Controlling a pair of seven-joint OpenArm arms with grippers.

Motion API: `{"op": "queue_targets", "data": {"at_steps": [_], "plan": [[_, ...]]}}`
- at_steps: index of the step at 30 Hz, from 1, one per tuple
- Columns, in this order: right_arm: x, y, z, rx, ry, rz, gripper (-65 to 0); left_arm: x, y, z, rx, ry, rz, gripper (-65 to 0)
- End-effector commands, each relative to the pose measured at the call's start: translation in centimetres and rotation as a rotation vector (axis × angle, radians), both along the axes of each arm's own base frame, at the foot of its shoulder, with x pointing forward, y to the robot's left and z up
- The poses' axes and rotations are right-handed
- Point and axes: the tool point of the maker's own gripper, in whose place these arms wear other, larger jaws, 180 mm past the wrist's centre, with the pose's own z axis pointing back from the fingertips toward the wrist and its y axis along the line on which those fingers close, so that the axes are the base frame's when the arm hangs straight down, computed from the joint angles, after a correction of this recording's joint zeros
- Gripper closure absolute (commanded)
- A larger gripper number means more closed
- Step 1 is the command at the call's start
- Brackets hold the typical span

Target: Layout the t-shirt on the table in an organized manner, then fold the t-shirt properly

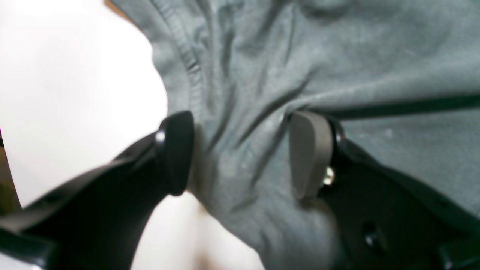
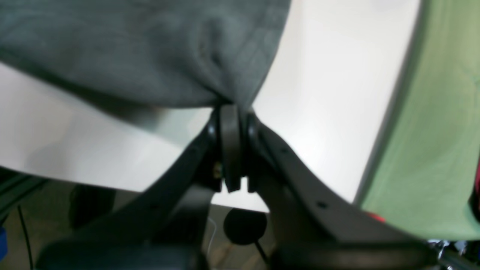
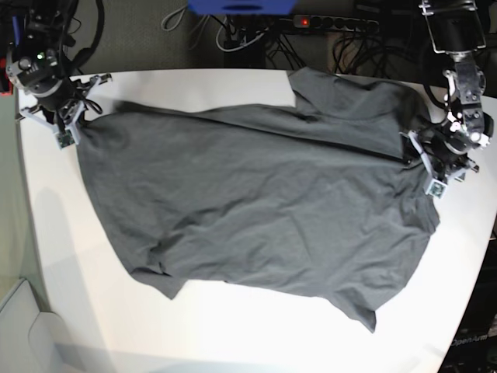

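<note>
The t-shirt lies spread but rumpled, unfolded; right gripper pinches its corner, left gripper gapes around cloth

Even overhead light washes the white table nearly to glare in both wrist views. Those views are soft and blurred, worst at the black gripper fingers. The base view is sharper, with bowed edges; the t-shirt throws faint shadows.
</note>
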Motion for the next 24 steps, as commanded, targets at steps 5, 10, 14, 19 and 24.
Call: {"op": "queue_targets", "data": {"at_steps": [5,10,14,19,24], "plan": [[-0.2,-0.1,0.3,-0.004,-0.01,-0.002,-5.6,1.2,0.5,2.5,0.043,-0.059,-0.013,-38.9],[-1.8,-1.0,-0.3,-0.035,0.053,-0.001,-22.5,1.2,0.1,4.0,0.073,-0.079,-0.031,-38.9],[-2.2,-2.3,0.1,-0.068,0.058,-0.001,-33.0,1.4,-0.1,5.4,0.107,-0.088,-0.036,-38.9],[-0.8,-5.8,2.6,-0.127,-0.019,-0.08,-34.3,-0.4,-0.7,6.4,0.131,-0.053,0.013,-38.8],[2.8,-7.9,6.2,-0.155,-0.154,-0.139,-24.3,-4.0,-3.0,4.4,0.114,0.033,0.019,-38.4]]}}
